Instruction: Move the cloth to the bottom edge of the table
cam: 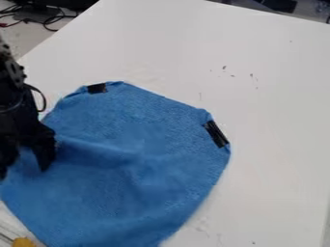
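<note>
Blue cloth (138,169), likely light and limp, spreads over the table's (277,96) near left; its raised fold (97,147) beside the gripper (24,170), fingers parted and seemingly empty, should pinch easily.

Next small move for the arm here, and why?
I'd ease the black two-finger gripper down slightly and close it on the blue cloth, probably before any drag toward the bottom. Its fingers stand apart over the cloth's left part, with blue fabric visible between them, so there seems to be no grasp yet.
</note>
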Available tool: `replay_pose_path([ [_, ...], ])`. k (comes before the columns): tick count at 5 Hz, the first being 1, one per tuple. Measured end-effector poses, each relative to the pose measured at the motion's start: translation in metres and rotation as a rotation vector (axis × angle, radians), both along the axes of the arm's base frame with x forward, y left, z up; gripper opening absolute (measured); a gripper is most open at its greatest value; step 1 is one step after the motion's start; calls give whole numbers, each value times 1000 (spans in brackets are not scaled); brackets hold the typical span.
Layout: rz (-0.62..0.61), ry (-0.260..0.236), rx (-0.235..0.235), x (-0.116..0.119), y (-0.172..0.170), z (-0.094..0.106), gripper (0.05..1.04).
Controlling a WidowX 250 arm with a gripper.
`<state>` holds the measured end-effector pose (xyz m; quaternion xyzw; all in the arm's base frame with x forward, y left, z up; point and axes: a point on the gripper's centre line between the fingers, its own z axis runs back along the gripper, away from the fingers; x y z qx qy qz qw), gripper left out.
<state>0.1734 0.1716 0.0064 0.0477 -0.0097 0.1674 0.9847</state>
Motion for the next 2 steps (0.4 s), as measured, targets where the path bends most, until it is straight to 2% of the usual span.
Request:
replay_pose_path([
  [1, 46, -8, 9, -10, 9, 4, 1001],
  [2, 74, 6, 1, -22, 8, 10, 1000],
])
